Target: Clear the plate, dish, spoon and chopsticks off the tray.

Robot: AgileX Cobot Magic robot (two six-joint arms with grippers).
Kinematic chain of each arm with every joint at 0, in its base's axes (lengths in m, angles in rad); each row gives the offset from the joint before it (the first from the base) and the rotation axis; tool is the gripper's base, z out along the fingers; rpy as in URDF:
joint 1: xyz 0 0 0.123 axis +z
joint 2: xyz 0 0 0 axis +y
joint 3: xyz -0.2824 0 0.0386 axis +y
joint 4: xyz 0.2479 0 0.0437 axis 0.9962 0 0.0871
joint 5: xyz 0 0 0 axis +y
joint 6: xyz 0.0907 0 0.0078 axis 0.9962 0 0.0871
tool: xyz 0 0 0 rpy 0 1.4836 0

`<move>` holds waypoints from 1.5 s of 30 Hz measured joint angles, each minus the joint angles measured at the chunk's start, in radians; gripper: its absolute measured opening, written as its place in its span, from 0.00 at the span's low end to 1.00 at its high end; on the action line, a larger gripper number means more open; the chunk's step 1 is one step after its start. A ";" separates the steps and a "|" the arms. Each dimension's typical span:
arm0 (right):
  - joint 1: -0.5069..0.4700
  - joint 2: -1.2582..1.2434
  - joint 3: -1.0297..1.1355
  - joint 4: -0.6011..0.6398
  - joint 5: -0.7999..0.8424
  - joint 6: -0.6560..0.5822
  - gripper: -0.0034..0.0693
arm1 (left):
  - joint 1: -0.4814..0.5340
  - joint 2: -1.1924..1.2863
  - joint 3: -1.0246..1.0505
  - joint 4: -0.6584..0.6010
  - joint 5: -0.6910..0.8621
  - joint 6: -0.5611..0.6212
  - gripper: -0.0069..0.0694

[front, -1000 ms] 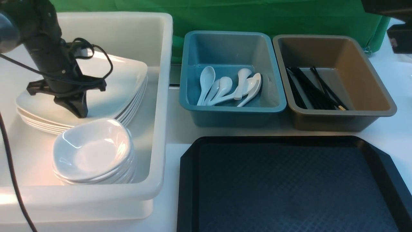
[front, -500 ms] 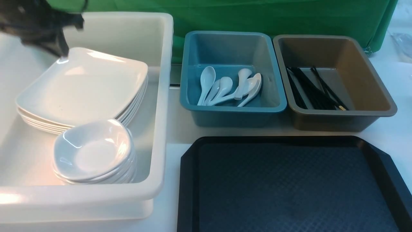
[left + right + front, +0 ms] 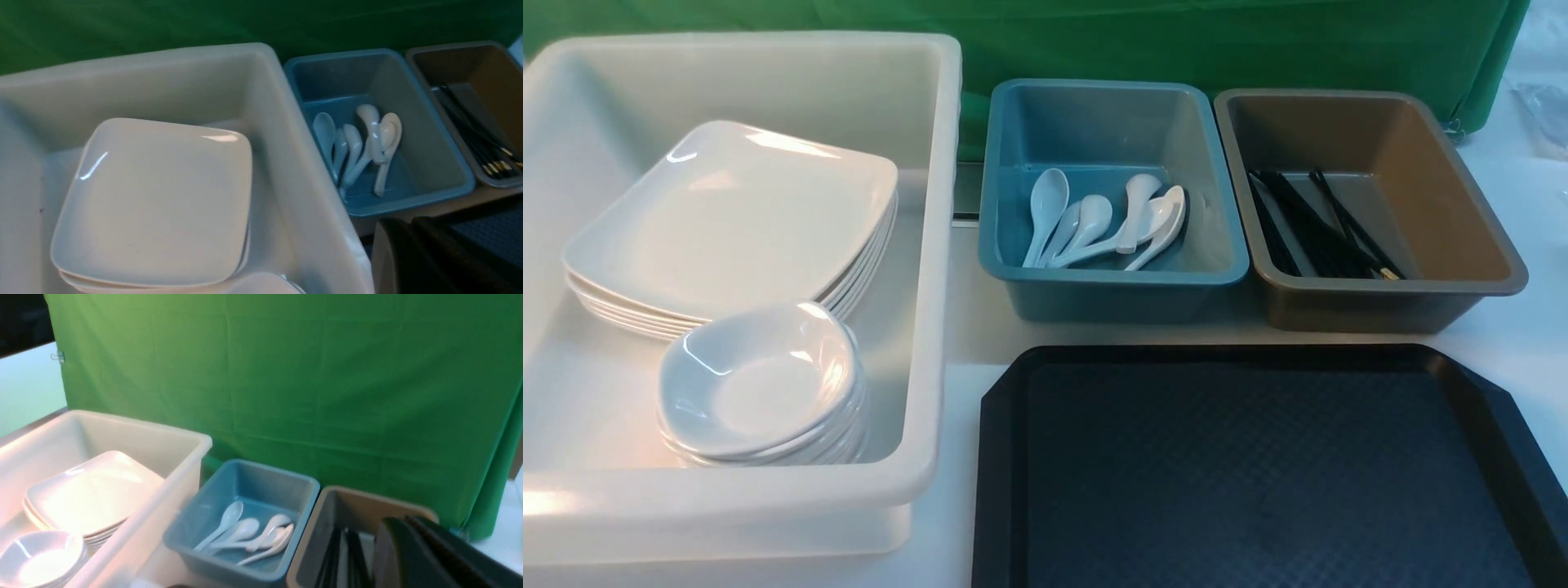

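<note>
At the six o'clock edge of the tabletop [image 3: 964,327], the big black rectangular tray with the diamond-textured floor [image 3: 1258,465] lies bare. The glossy white rounded-rectangular plate [image 3: 735,220] tops a stack in the large white tub [image 3: 931,245] at nine o'clock; small white dishes [image 3: 760,384] are stacked in front. White soup spoons [image 3: 1107,220] fill the blue bin [image 3: 1111,278] at twelve o'clock, black chopsticks [image 3: 1319,224] the grey-brown bin [image 3: 1380,282] at two. Both grippers' jaws are together. Clearing looks finished; the next move is likely just parking both arms.
</note>
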 joint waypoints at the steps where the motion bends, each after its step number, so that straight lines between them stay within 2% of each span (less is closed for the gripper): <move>1: 0.000 -0.052 0.064 0.000 -0.020 0.032 0.08 | 0.000 -0.076 0.075 -0.023 -0.030 0.010 0.11; 4: 0.000 -0.149 0.206 -0.001 -0.097 0.080 0.08 | 0.000 -0.213 0.259 -0.059 -0.113 0.027 0.11; 5: 0.000 -0.157 0.231 -0.001 -0.104 0.083 0.08 | 0.000 -0.224 0.259 -0.060 -0.113 0.028 0.11; 6: 0.000 -0.212 0.310 -0.001 -0.174 0.100 0.08 | 0.000 -0.301 0.375 -0.071 -0.161 0.040 0.11; 7: 0.000 -0.228 0.337 -0.001 -0.198 0.105 0.08 | 0.000 -0.324 0.405 -0.071 -0.173 0.045 0.11; 8: 0.000 -0.288 0.461 -0.001 -0.312 0.118 0.08 | 0.000 -0.425 0.522 -0.076 -0.217 0.067 0.11; 13: 0.000 -0.413 0.750 -0.001 -0.749 0.121 0.08 | 0.000 -0.657 0.855 -0.078 -0.320 0.088 0.11; 17: 0.000 -0.424 0.856 -0.001 -0.940 0.121 0.09 | 0.000 -0.798 1.038 -0.078 -0.379 0.093 0.11; 25: 0.000 -0.428 0.870 0.000 -0.985 0.121 0.18 | 0.000 -0.925 1.211 -0.066 -0.528 0.095 0.11; 45: 0.000 -0.428 0.870 0.000 -0.957 0.121 0.28 | 0.000 -0.926 1.211 -0.008 -0.564 0.128 0.11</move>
